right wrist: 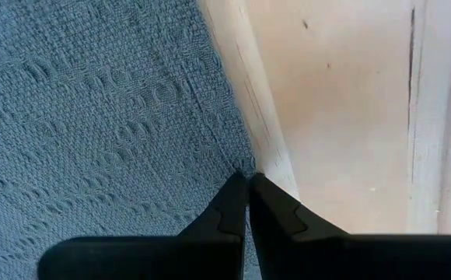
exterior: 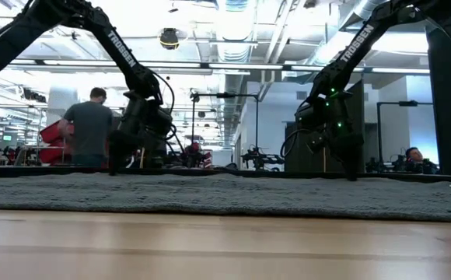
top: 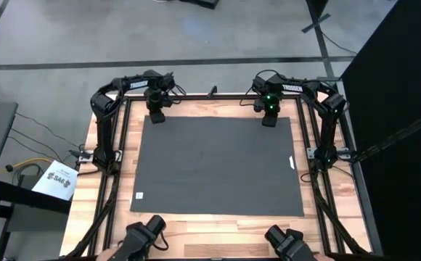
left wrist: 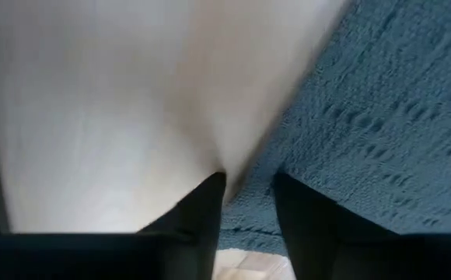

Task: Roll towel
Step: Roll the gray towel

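Observation:
The dark grey towel lies spread flat on the wooden table, with a small white label tag at its right edge. My left gripper stands at the towel's far left corner, pointing down and open. In its wrist view one finger is over the bare wood and the other over the cloth, the towel's edge between them. My right gripper is near the towel's far right corner, pointing down, its fingers shut together on the far edge. My left gripper straddles the towel's edge near the far left corner; whether its fingertips touch cloth or wood, I cannot tell. My right gripper pinches the towel's far edge near the far right corner between its fingertips, coming from above. The cloth there lies flat on the table, not lifted.
Black frame rails run along the table's left and right sides. A small white sticker is on the towel near its near left corner. Bare wood shows along the near edge. A person stands in the room beyond the table.

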Action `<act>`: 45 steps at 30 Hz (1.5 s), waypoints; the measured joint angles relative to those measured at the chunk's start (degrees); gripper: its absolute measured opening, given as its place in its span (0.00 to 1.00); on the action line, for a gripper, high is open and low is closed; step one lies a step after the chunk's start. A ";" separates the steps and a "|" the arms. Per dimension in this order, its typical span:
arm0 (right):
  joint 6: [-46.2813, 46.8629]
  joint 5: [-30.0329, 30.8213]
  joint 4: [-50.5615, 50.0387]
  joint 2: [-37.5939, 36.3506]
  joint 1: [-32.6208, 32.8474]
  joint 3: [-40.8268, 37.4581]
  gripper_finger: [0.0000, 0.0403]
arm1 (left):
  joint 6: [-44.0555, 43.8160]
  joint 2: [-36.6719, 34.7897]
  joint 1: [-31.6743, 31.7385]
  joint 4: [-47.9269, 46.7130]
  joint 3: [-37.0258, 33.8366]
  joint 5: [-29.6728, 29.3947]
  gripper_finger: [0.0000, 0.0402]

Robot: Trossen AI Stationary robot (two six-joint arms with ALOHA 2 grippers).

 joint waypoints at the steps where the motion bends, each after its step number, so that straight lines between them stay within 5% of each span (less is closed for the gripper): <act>1: -0.01 0.00 -0.01 0.00 0.00 0.00 0.00 | 0.12 -0.32 -0.18 0.27 -0.05 -0.15 0.17; 3: -0.11 0.00 -0.03 0.00 0.02 0.00 0.00 | 0.49 -0.94 -0.50 0.69 -0.16 0.42 0.05; 6: -0.15 0.00 -0.15 0.00 0.09 0.02 0.00 | 0.56 -1.44 -1.47 0.69 -0.28 1.47 0.01; 14: -0.28 -0.04 -0.27 -4.56 0.97 -0.11 0.00 | -0.81 -4.59 -3.05 1.59 -0.32 -2.46 0.00; 35: -1.68 1.92 2.10 -24.27 2.34 0.04 0.00 | -6.15 -32.36 -4.21 1.95 -0.21 -1.98 0.00; 40: -1.68 13.72 3.76 -26.17 3.10 0.04 0.00 | -7.15 -34.33 -4.25 0.54 -0.21 -1.98 0.00; 45: -1.25 15.16 5.22 -27.12 3.27 0.07 0.00 | -8.71 -34.75 -4.25 0.52 -0.21 -1.98 0.00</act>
